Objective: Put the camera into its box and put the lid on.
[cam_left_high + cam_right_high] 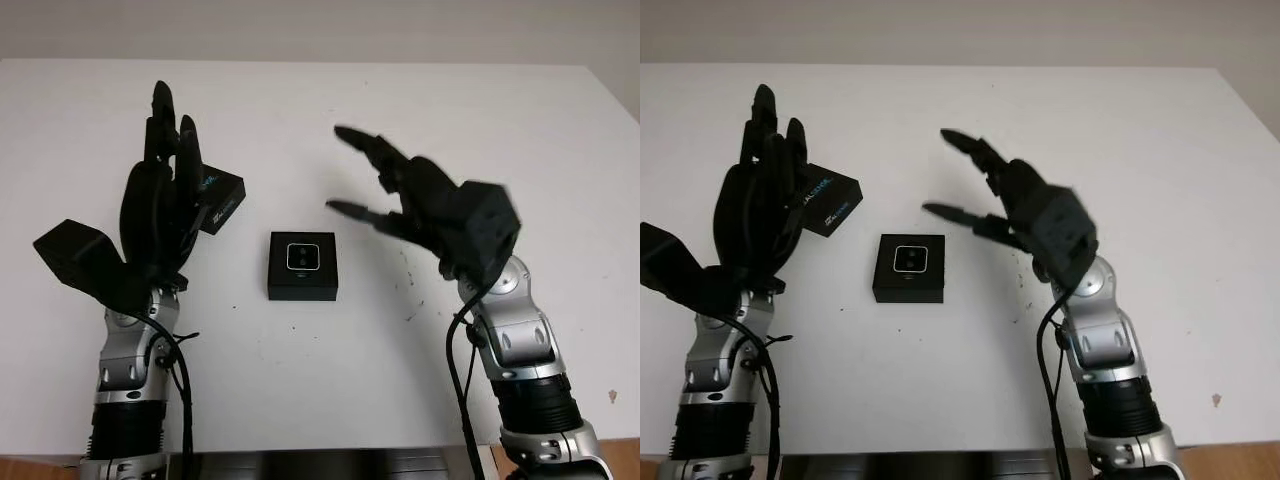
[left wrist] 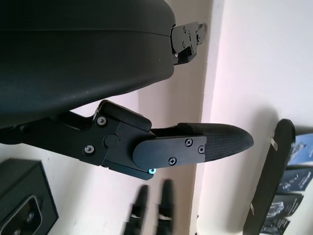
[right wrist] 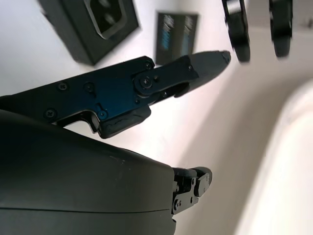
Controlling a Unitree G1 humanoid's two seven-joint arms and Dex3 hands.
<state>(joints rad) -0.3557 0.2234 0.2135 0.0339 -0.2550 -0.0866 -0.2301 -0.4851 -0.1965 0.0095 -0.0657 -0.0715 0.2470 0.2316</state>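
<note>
A small black box (image 1: 303,266) stands open in the middle of the white table, with the camera (image 1: 303,257) lying inside it, its pale-rimmed black square face up. The box also appears in the wrist views (image 2: 22,205) (image 3: 98,22). The lid (image 1: 222,199), black with blue print, lies on the table to the upper left of the box, partly hidden behind my left hand (image 1: 170,150). That hand is raised above the table, open and holding nothing. My right hand (image 1: 345,170) hovers open to the right of the box, its fingers pointing left over the table.
The white table (image 1: 500,150) stretches wide on all sides, with its front edge near the bottom of the picture. A few small dark specks mark the surface right of the box. A pale wall rises behind the table's far edge.
</note>
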